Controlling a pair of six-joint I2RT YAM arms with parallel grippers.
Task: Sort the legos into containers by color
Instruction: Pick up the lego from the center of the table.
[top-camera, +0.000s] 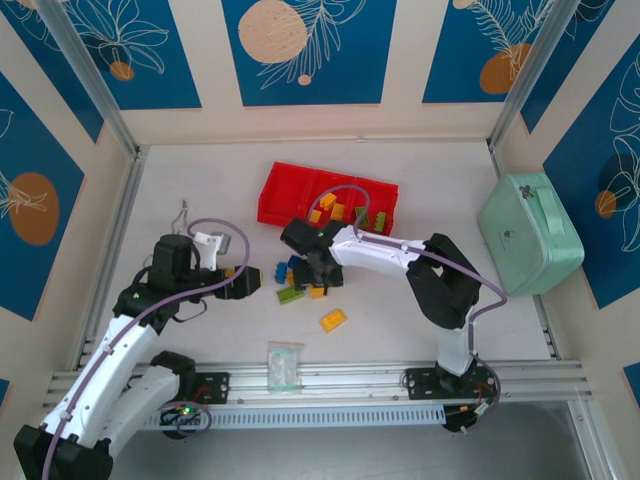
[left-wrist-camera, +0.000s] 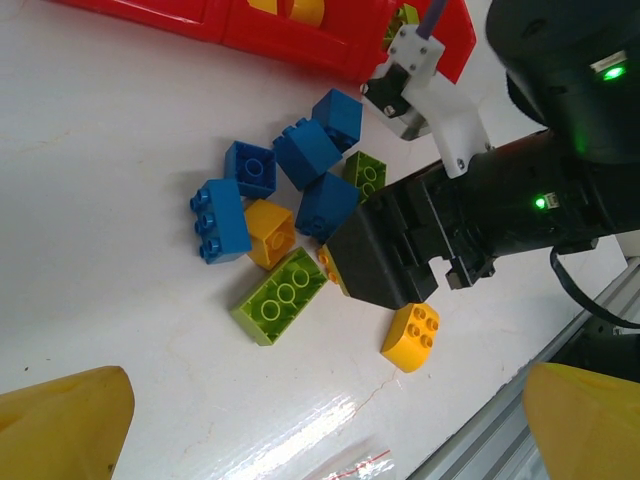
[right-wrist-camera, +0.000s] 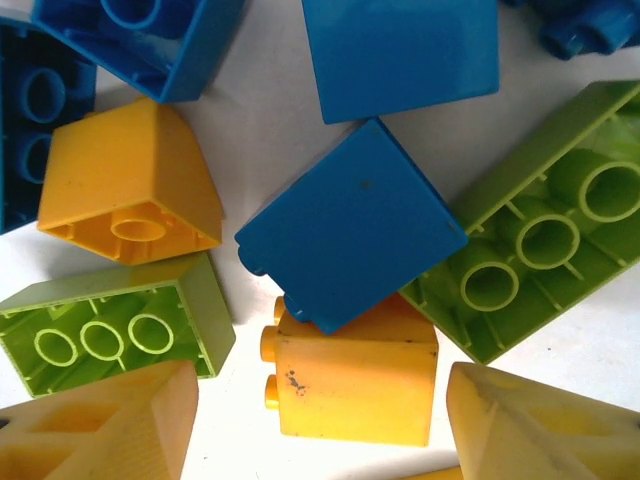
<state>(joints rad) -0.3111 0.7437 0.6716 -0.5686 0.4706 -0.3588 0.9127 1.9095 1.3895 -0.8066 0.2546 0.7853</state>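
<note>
While most of the legos (top-camera: 300, 280) lie in a loose heap on the bench (top-camera: 200, 190), just near of the red tray (top-camera: 283, 190), the step in hand looks like a pick from that heap. Some orange-yellow and green bricks already sit in the tray, towards its middle and right. From above I cannot tell which compartment each is in.

The right end effector (right-wrist-camera: 320, 425) is down over the heap. Its jaws are partly open, set either side of an orange-yellow brick (right-wrist-camera: 355, 375) that lies on its side. One finger (right-wrist-camera: 540, 430) is almost against the brick, and the other finger (right-wrist-camera: 100, 420) stands apart from it, so I judge the brick not yet gripped. A blue brick (right-wrist-camera: 350, 225) overlaps the far edge of the orange-yellow one. Two lime green bricks flank the pair, one beside the wider-standing finger (right-wrist-camera: 110, 325) and a longer one on the other side (right-wrist-camera: 540, 250).

The left end effector (left-wrist-camera: 320, 425) hovers left of the heap, jaws wide and holding nothing.

The next move, as I judge it, is to shut squarely on the orange-yellow brick's studded top and underside. It should then lift straight up, so the blue brick slides off rather than riding along, and carry the brick a short way to the compartment that already holds that colour. The green brick by the open finger could get nudged or pinched.
</note>
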